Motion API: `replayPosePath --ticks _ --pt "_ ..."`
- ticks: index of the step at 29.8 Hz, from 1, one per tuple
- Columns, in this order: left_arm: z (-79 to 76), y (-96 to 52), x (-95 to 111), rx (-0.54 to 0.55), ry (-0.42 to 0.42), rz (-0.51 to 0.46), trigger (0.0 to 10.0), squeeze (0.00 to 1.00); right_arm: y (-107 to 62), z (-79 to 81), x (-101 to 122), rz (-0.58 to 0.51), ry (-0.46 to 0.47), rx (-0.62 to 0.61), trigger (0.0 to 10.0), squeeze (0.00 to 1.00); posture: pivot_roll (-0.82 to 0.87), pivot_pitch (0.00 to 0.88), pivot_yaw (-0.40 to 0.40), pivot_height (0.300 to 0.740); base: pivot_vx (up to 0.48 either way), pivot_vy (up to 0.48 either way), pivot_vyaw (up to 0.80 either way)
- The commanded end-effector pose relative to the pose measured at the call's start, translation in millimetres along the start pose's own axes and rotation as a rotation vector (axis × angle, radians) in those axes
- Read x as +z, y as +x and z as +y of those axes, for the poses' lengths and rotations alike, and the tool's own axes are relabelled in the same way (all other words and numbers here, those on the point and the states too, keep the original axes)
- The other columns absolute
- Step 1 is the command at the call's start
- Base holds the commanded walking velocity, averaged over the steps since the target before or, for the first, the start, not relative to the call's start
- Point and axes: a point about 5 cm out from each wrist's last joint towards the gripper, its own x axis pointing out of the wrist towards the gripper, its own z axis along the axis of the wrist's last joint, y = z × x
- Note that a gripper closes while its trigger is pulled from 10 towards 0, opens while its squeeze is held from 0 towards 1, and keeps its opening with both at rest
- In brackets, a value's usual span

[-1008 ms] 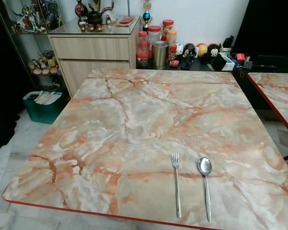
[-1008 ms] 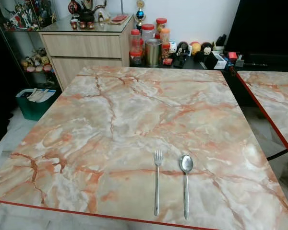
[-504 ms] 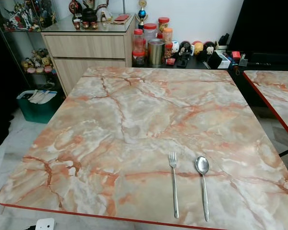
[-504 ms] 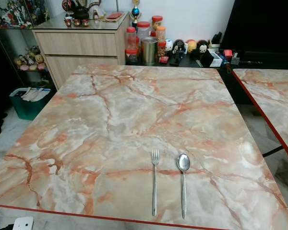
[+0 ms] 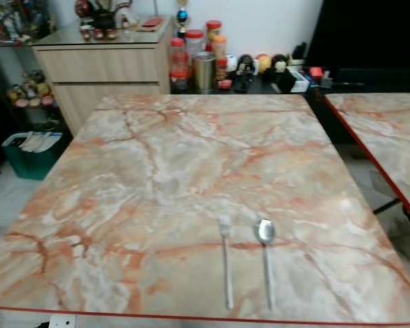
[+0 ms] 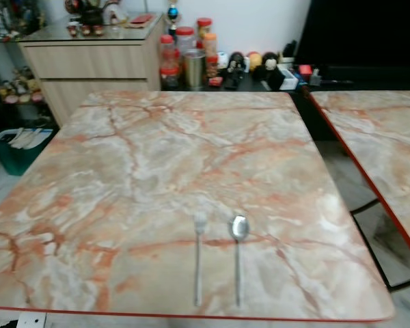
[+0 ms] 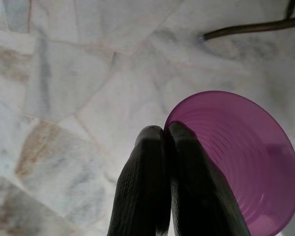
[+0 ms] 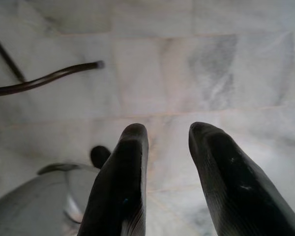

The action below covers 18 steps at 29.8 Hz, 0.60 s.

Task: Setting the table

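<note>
A steel fork point(image 5: 226, 260) and a steel spoon point(image 5: 266, 256) lie side by side near the front edge of the marble-patterned table point(image 5: 157, 171), handles toward me. In the left wrist view my left gripper point(image 7: 167, 135) is shut on the rim of a purple plastic cup point(image 7: 246, 162), held over the pale tiled floor. In the right wrist view my right gripper point(image 8: 167, 135) is open with nothing between its fingers, hanging above the floor.
A second marble-topped table point(image 5: 386, 130) stands to the right across a narrow gap. Behind the table a wooden cabinet point(image 5: 99, 65) and a low shelf hold jars point(image 5: 191, 55) and figurines. A green bin point(image 5: 31, 152) sits on the floor at the left.
The whole picture has shifted left and turned blurry: the camera has moved to the right. Fork and spoon lie where they were.
</note>
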Motion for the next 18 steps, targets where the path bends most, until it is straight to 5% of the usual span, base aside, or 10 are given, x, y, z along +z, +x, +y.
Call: replayPosePath --ticks 1,18 --pt "7.3 -1.0 -3.9 0.023 0.002 0.007 10.0 0.00 0.5 1.7 1.0 -0.006 0.012 -0.002 10.0 0.00 0.05 0.060 0.000 0.740 0.000 -0.386 0.00" --pt "4.8 0.6 4.6 0.017 0.011 -0.009 10.0 0.00 0.0 0.9 -0.2 -0.007 0.006 -0.009 10.0 0.00 0.05 0.047 0.003 0.740 0.000 -0.388 0.08"
